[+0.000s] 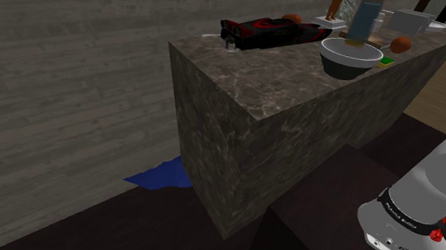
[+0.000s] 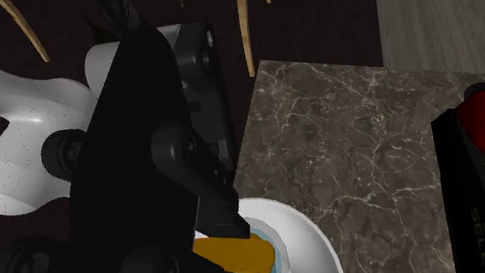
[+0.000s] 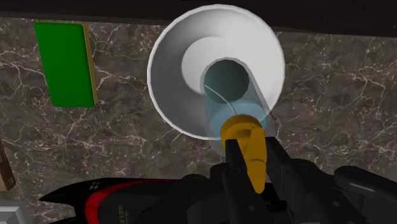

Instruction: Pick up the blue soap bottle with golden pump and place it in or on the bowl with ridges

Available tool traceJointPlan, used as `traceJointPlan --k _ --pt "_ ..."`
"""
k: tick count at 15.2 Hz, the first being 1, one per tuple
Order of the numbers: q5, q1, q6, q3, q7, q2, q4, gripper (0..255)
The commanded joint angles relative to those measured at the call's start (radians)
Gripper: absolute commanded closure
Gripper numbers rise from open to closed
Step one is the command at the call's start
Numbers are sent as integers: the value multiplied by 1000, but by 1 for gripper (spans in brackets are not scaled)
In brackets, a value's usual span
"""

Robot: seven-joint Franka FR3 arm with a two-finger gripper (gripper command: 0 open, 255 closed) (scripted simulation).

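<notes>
The white arm (image 2: pixel 11 110) reaches out, wrist down, black fingers (image 3: pixel 233 163) clasping the soap bottle (image 3: pixel 228 90).

You are working in what reads as a home kitchen or dining room: a stone-veined block of a table (image 1: pixel 276 67) stands on a dark floor (image 1: pixel 121 227), with grey planking (image 1: pixel 52 64) beside it. Toward its far end you can see an orange (image 1: pixel 400 44), a bowl (image 3: pixel 175 63) and a green sponge (image 3: pixel 63 63). Pale wooden chair legs (image 2: pixel 243 19) stand beyond the table's corner, and a blue cloth (image 1: pixel 159 175) lies on the floor at its foot.
</notes>
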Motion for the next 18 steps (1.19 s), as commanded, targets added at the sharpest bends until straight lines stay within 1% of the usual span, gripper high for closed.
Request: traceJointPlan --k 1,4,11,12,17,18 --pt "-4 -2 30 3 2 -18 -46 255" --pt "-10 -5 76 6 3 -41 -115 255" --pt "-10 -5 76 5 3 -41 -115 255" --pt "-10 -5 76 5 3 -41 -115 0" --pt "-10 -5 76 5 3 -41 -115 0" --pt "-7 -3 41 3 0 -27 -67 0"
